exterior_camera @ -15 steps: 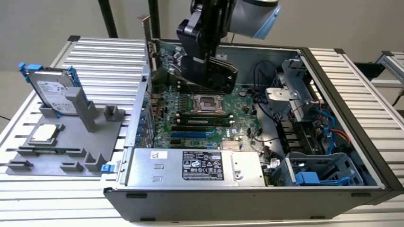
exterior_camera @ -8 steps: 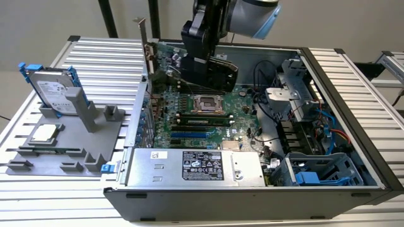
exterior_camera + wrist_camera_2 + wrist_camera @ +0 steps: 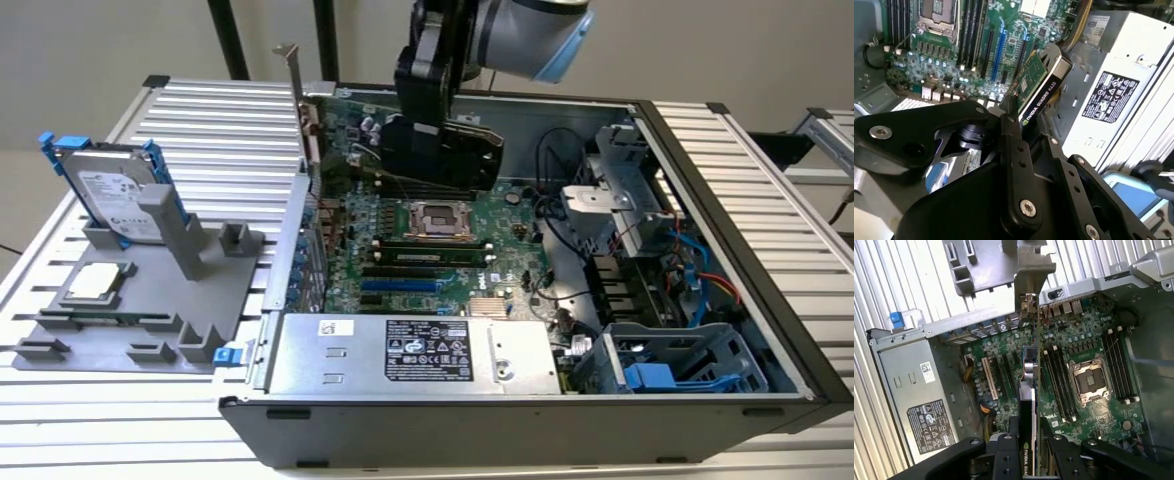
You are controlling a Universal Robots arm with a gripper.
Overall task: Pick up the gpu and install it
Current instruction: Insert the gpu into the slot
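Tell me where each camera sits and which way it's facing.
Exterior view: off the arm, looking down into the open computer case; the arm shows.
First wrist view: on the arm, looking along the gripper and held gpu toward the motherboard.
Second wrist view: on the arm, looking past the gripper at the gpu.
Both wrist views share gripper, gpu, motherboard.

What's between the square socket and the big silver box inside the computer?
In the exterior view, rows of long slots on the green board lie between the socket and the silver box.
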